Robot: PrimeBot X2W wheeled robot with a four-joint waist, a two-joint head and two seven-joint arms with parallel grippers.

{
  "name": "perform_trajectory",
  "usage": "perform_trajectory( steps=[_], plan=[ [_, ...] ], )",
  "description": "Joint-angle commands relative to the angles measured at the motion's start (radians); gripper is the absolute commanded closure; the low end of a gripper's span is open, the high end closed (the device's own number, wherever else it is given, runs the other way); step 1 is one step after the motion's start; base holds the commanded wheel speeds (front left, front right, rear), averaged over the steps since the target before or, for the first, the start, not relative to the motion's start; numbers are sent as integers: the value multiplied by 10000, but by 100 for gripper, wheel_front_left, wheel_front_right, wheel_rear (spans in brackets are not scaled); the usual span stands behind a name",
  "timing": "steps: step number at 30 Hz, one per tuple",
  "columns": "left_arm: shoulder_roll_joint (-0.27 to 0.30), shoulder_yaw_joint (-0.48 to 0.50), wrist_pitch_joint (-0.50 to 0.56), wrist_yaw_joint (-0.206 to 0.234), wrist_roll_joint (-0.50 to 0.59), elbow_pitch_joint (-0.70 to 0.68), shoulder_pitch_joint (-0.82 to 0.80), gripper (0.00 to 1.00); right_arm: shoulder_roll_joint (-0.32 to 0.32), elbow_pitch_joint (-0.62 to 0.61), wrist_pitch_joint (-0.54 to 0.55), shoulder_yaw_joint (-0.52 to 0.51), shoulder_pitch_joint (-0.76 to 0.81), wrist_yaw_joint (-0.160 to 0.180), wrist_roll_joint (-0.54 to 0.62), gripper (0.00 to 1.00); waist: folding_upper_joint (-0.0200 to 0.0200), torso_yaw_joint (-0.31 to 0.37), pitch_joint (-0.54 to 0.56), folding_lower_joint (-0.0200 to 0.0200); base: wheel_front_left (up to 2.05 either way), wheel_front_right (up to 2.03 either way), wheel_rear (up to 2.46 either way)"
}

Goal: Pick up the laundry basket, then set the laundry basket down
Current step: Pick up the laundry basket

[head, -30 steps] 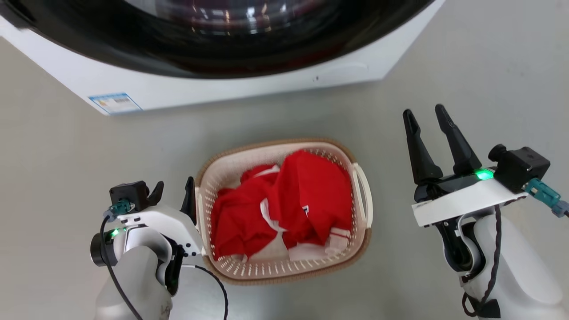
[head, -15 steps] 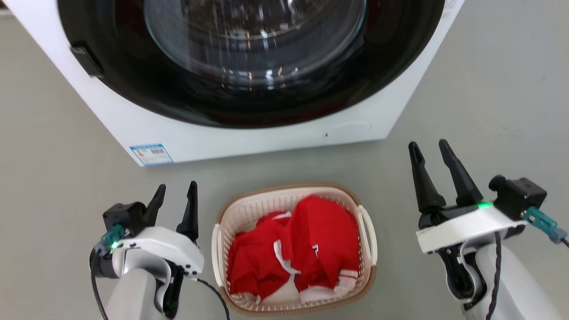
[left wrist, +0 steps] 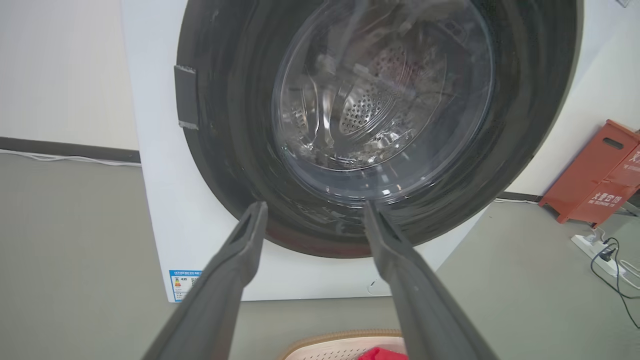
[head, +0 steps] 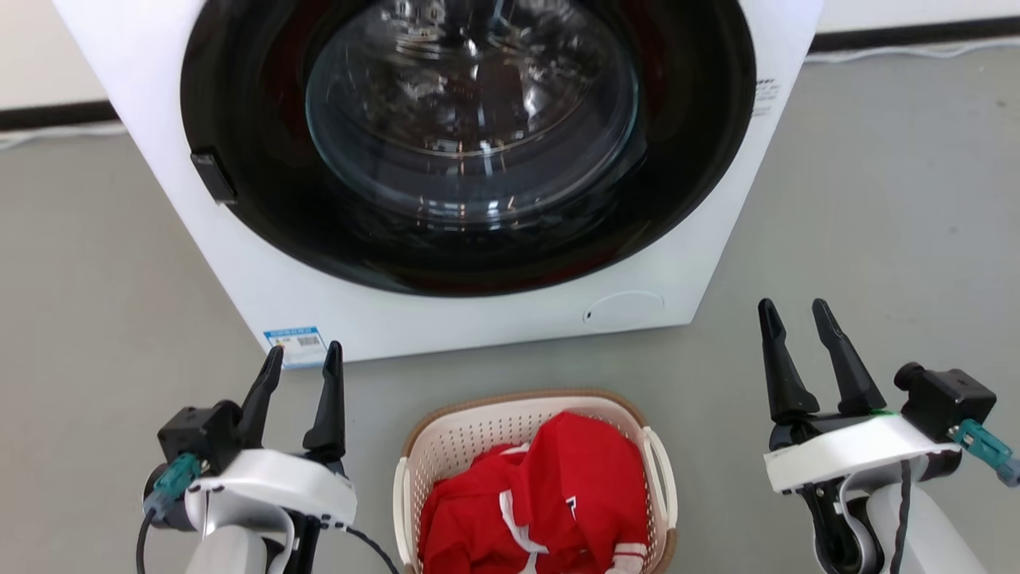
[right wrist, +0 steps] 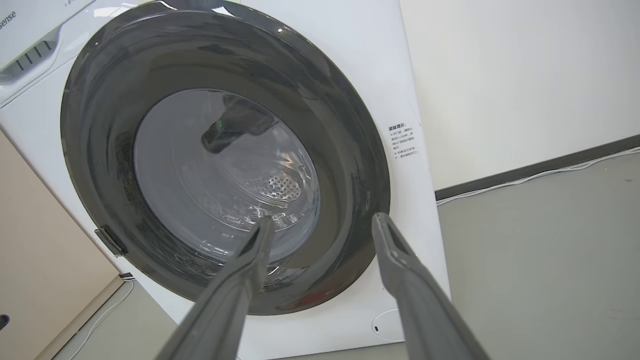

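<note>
Presently the laundry basket (head: 478, 434) sits on the grey floor (head: 876, 199) directly before the washing machine (head: 669, 271), with red clothes (head: 582, 478) inside. The left gripper (head: 304, 352) and right gripper (head: 793, 307) flank it, both clear of the basket. Their jaws are parted and empty, fingers pointing toward the machine.

I am reading only "sense" atop the washing machine (right wrist: 370, 65); its blue sticker (head: 296, 341) and the red box (left wrist: 597, 172) lettering are blurring.
</note>
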State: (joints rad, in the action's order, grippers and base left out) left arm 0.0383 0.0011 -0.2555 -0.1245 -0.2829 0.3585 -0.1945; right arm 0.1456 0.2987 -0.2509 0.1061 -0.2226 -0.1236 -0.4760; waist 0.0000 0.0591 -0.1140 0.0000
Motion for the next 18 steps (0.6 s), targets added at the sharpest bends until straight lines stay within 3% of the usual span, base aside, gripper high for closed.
perform_trajectory(
  steps=[1,9,18],
  plan=[
    [123,274,-62,-36,-49,-461,33,0,17,-316,-109,145,2,-71,148,0,0,39,150,0,0,0,0],
    [121,147,-62,199,445,-1439,541,0,28,-435,-109,-302,240,-71,556,0,0,72,251,0,0,0,0],
    [121,58,-62,421,337,-1625,800,0,103,-407,-109,-405,307,-71,736,0,0,36,242,0,0,0,0]
  ],
)
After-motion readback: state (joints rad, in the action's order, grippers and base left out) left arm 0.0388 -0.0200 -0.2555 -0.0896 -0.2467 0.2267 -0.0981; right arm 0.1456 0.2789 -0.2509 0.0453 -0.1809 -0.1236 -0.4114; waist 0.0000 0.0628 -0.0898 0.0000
